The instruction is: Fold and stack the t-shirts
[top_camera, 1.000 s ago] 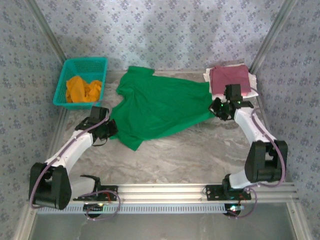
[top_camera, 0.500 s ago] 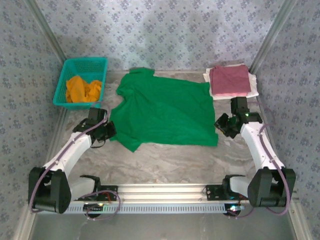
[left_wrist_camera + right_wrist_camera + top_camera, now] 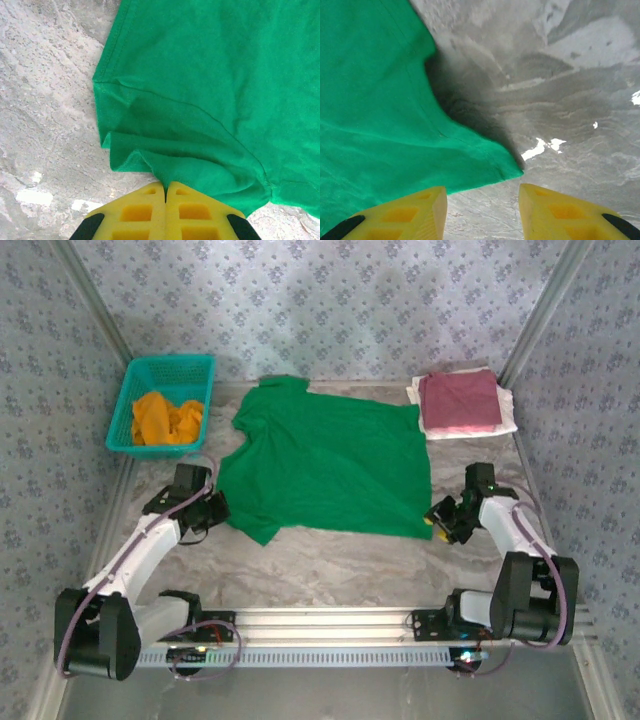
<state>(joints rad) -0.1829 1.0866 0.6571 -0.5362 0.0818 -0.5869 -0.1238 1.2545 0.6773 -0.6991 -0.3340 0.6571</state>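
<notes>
While I watch from above, the green t-shirt (image 3: 330, 460) lies spread flat across the middle of the desk (image 3: 340, 565). Its long axis runs side to side, with the neck towards 9 o'clock and the hem towards 3 o'clock. One sleeve reaches to 11 o'clock, the other to 7 o'clock. The left arm (image 3: 140, 545) comes in from 8 o'clock and its jaws meet that nearer sleeve. The right arm (image 3: 515, 530) sits at 4 o'clock, its jaws just beside the hem's near corner. At 1 o'clock a folded maroon-pink t-shirt (image 3: 458, 402) rests on a white t-shirt (image 3: 507, 426). At 10 o'clock a crumpled orange t-shirt (image 3: 165, 420) fills a teal basket (image 3: 170, 364).

From the left wrist, the left jaws are clenched, the yellow fingers (image 3: 145, 210) pressed together on a bunched fold of the green sleeve. The sleeve's stitched edge runs up towards 11 o'clock, and the cloth puckers in towards the pinch.

From the right wrist, the right jaws are released, with bare desk between the fingers (image 3: 410, 210). The hem's corner lies flat on the marble, pointing to 3 o'clock, just ahead of that gap and touching neither finger.
</notes>
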